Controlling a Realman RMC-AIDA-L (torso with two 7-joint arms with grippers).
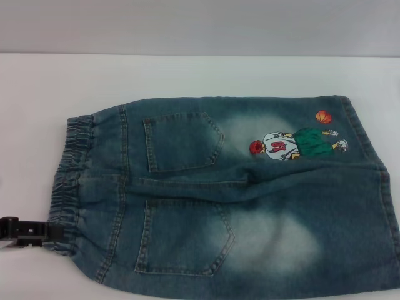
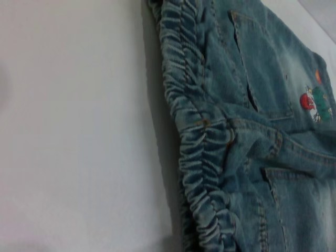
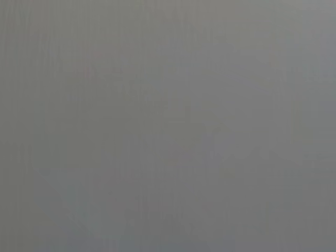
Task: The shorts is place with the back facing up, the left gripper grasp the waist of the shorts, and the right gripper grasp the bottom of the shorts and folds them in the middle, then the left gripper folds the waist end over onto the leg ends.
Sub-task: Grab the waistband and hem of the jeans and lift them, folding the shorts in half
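Head view shows the left gripper [image 1: 37, 232] meeting the waist [image 1: 74, 181] of the shorts [image 1: 237, 194], spread flat, pockets up, on the white table [image 1: 187, 75], its finger state impossible to tell; a shallow bite could slip off the elastic.

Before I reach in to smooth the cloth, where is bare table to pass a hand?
Bare table runs along the far side beyond the shorts, and on the robot's left beyond the waist. It is crowded at the waist's near corner, where the left tool meets the band.
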